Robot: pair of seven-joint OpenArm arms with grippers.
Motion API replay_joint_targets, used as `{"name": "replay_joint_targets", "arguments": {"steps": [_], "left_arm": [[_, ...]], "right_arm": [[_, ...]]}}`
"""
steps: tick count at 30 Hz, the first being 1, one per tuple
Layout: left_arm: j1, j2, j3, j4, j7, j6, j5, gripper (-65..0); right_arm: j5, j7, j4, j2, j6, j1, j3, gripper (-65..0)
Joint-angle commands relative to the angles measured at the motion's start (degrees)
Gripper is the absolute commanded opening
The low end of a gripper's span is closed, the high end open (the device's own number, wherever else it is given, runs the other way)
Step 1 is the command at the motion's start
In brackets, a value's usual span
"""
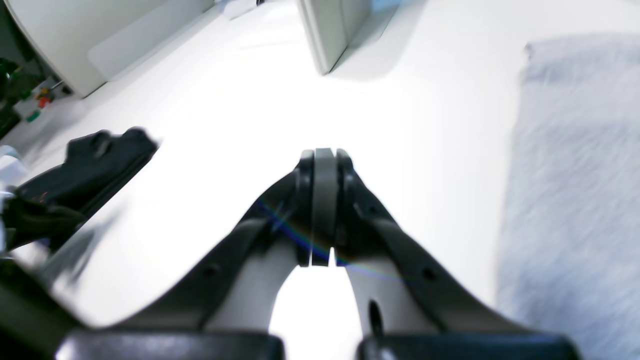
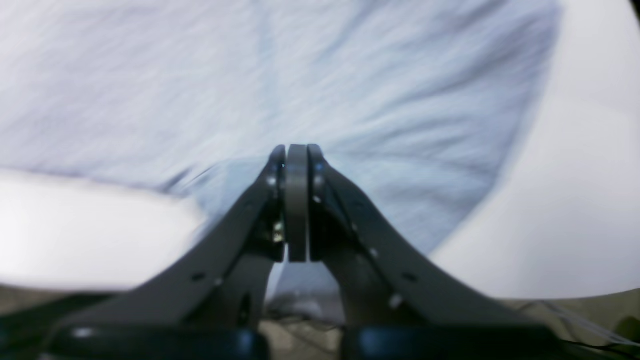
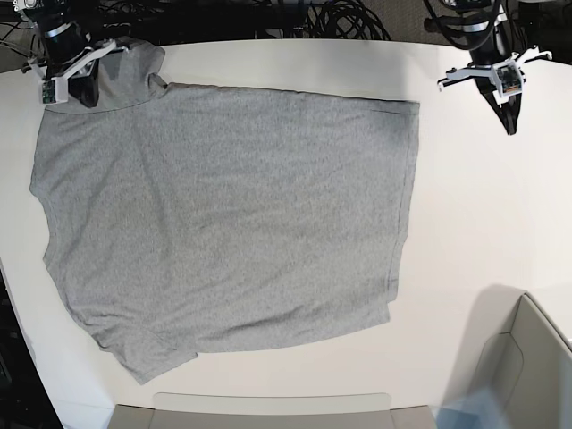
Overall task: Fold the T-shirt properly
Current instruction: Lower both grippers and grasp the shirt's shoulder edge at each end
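The heather-grey T-shirt [image 3: 223, 214] lies spread flat on the white table [image 3: 465, 206], plain side up, with no lettering showing. My right gripper [image 3: 80, 94] is at the far left corner, high over the shirt's sleeve [image 3: 130, 67]. In the right wrist view its jaws are shut [image 2: 296, 150], with grey cloth [image 2: 375, 90] well below, and no cloth shows between the pads. My left gripper [image 3: 511, 125] is at the far right, over bare table and away from the shirt's hem [image 3: 413, 161]. It is shut and empty [image 1: 323, 152]. Both wrist views are motion-blurred.
A pale bin or box [image 3: 523, 366] stands at the near right corner, and a flat pale panel [image 3: 268, 409] lies along the near edge. Cables [image 3: 340, 18] hang behind the far table edge. A black fixture [image 1: 95, 160] shows at the left of the left wrist view.
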Motion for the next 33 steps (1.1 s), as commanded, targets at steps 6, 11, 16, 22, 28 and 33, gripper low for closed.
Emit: {"name": "replay_joint_targets", "arguments": {"steps": [6, 11, 16, 22, 28, 33], "left_arm": [[-0.20, -2.54, 5.92, 1.22, -1.73, 0.71, 0.19, -64.6], [-0.02, -4.82, 9.44, 1.22, -1.73, 0.71, 0.19, -61.1], [-0.20, -6.05, 12.25, 1.05, -0.94, 0.71, 0.19, -56.6], [-1.87, -8.69, 14.01, 1.05, 5.83, 0.71, 0.10, -56.6], [-2.40, -8.69, 14.01, 1.05, 6.35, 0.71, 0.10, -56.6], [-2.05, -8.69, 14.10, 0.96, 6.35, 0.71, 0.01, -56.6]], "right_arm": [[5.86, -6.95, 0.88, -1.04, 0.25, 4.07, 4.84, -64.9], [24.76, -23.39, 0.80, -4.90, 12.91, 7.94, 18.46, -56.8], [26.78, -41.06, 0.36, -10.18, 32.08, 15.76, 35.60, -39.9], [12.54, -41.85, -6.06, -13.96, 40.12, 19.63, 36.66, -36.0], [12.63, -40.62, -15.73, -14.05, 40.12, 20.95, 36.48, -36.4], [12.37, -40.62, -21.36, -14.05, 40.12, 22.97, 36.48, -40.9]]}}
